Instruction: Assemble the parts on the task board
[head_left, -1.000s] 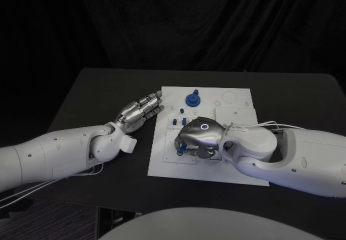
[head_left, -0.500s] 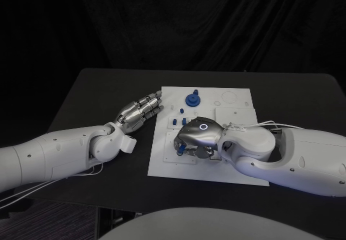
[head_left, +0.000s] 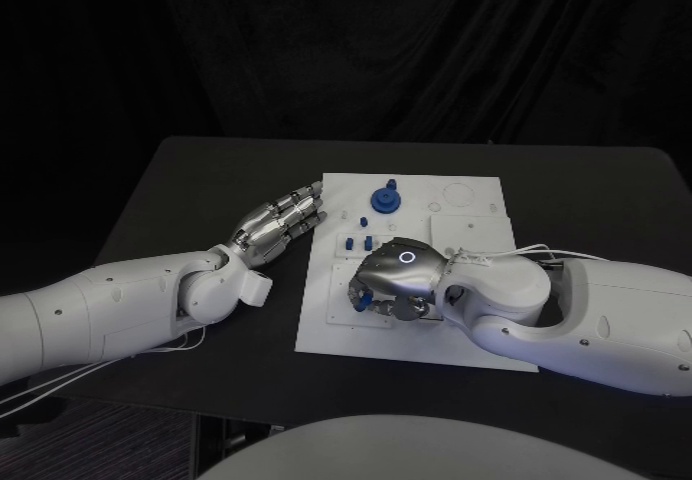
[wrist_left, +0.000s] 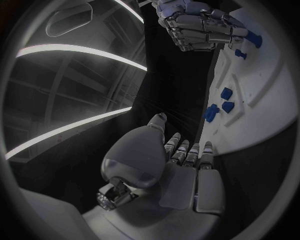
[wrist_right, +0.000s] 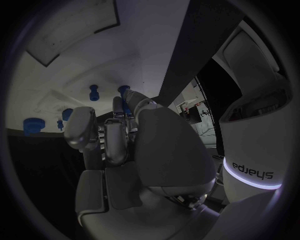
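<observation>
The white task board (head_left: 459, 330) lies mid-table. A round blue part (head_left: 385, 198) lies at its far side, and small blue parts (head_left: 361, 243) sit in its left half. My right hand (head_left: 392, 282) hovers curled over the board's near-left area, its fingers closed round a small blue part (head_left: 361, 294); the same part (wrist_left: 253, 39) shows at its fingertips in the left wrist view. My left hand (head_left: 283, 222) lies flat with straight fingers at the board's left edge, holding nothing. The right wrist view shows my right hand's fingers (wrist_right: 114, 135) above several blue parts (wrist_right: 94, 92).
The black table (head_left: 188, 190) surrounds the board with free room to the left and at the far side. A round recess (head_left: 459, 193) and a square outline (head_left: 469, 228) mark the board's right half. White cables (head_left: 541, 250) run along my right arm.
My right hand has shifted slightly. The left hand has not moved.
</observation>
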